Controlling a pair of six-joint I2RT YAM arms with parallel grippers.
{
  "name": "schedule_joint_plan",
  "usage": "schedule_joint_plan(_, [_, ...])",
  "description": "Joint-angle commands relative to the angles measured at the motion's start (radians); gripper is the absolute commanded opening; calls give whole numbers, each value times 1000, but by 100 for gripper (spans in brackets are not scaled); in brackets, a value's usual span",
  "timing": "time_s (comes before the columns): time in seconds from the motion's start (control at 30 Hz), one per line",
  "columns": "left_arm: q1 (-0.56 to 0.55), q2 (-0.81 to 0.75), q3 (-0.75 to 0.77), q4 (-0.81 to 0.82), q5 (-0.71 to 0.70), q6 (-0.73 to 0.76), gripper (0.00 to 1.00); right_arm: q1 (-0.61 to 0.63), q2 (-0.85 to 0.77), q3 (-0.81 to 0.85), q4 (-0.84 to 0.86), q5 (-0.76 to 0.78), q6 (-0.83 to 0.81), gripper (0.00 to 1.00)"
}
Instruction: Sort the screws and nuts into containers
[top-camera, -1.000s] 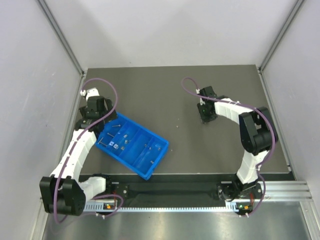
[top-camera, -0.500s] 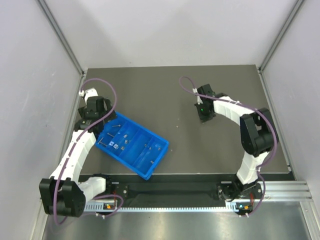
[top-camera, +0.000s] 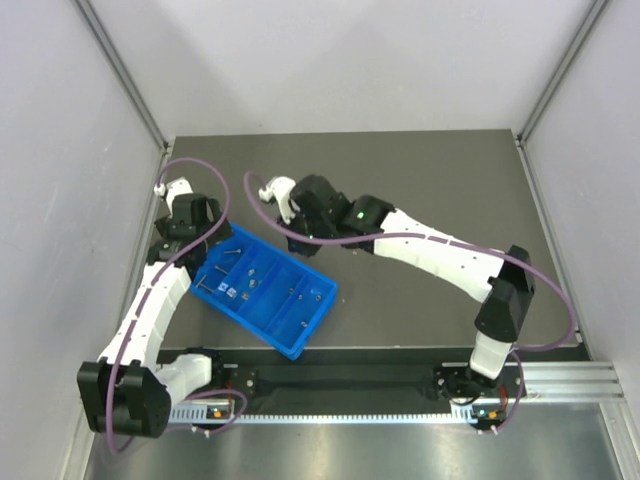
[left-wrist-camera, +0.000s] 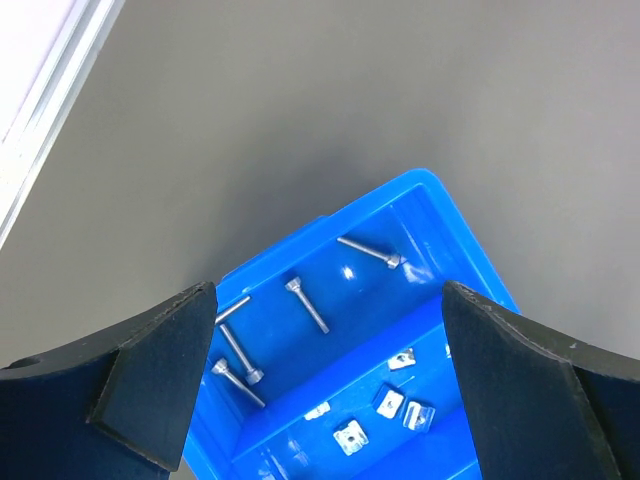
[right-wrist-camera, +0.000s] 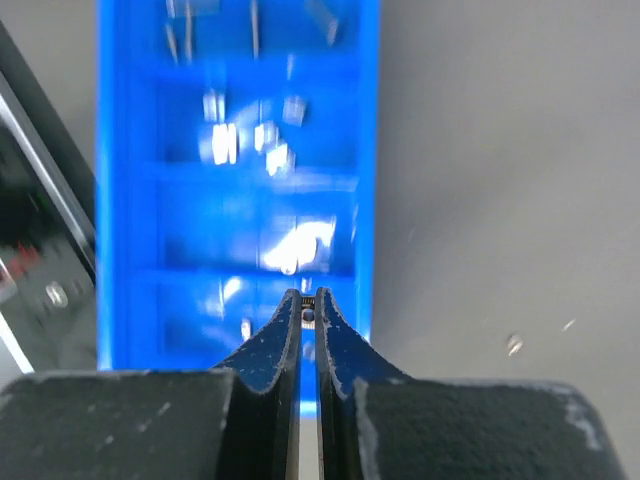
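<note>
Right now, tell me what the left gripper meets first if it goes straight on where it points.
Probably the bright blue plastic tray, at its end compartment holding long silver screws; the open left gripper frames it.

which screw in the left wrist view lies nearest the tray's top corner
The lone screw at upper right, its head toward the blue tray's right wall; the others cluster lower left.

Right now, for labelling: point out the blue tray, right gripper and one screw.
blue tray (top-camera: 294, 352): top view, corner rim.
right gripper (right-wrist-camera: 307, 298): right wrist view, between fingertips.
screw (left-wrist-camera: 309, 308): left wrist view, mid-shaft.
</note>
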Motion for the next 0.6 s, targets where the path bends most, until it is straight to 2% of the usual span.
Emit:
schedule_joint_plan(0.0, [-2, -57, -3, 57, 2, 6, 99, 22, -20, -100, -51, 23, -27, 0])
schedule_joint_plan(0.13, [-2, -80, -12, 73, 8, 26, 99, 58, -18, -183, -22, 14, -35, 0])
schedule_joint_plan(0.4, [-2, -117, -32, 88, 24, 25, 99, 68, 37, -204, 36, -21, -95, 2])
schedule_joint_plan(0.5, [-3, -123, -37, 93, 24, 29, 99, 82, 43, -224, 43, -30, -99, 10])
schedule_joint_plan(0.57, [-3, -124, -40, 96, 22, 31, 99, 93, 45, -228, 41, -24, -101, 23])
